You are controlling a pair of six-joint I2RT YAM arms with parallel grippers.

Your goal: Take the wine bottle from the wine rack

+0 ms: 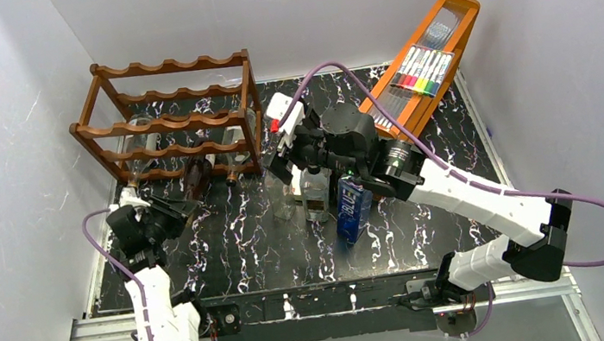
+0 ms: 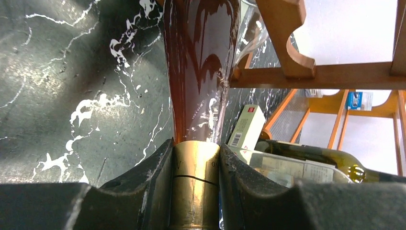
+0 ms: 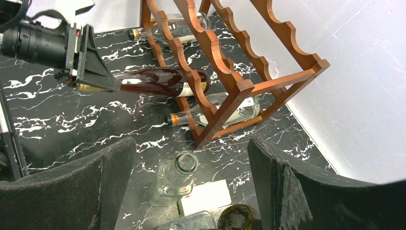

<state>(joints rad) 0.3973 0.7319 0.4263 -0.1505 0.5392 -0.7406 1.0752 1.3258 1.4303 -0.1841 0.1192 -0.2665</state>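
The dark reddish-brown wine rack (image 1: 179, 116) stands at the back left. A dark wine bottle (image 1: 197, 177) lies at its lowest tier with its neck pointing out towards the front. My left gripper (image 1: 182, 209) is shut on the bottle's gold foil neck (image 2: 196, 177). In the right wrist view the bottle (image 3: 160, 81) is mostly outside the rack (image 3: 230, 62), with its base still at the front rail. My right gripper (image 3: 191, 179) is open and empty, hovering over upright bottles mid-table (image 1: 285, 168).
Two clear bottles (image 3: 225, 110) (image 3: 177, 23) lie in the rack. An upright clear bottle (image 3: 177, 179), a white box (image 3: 206, 197) and a blue carton (image 1: 353, 208) stand mid-table. An orange tray stand with markers (image 1: 428, 59) leans at the back right.
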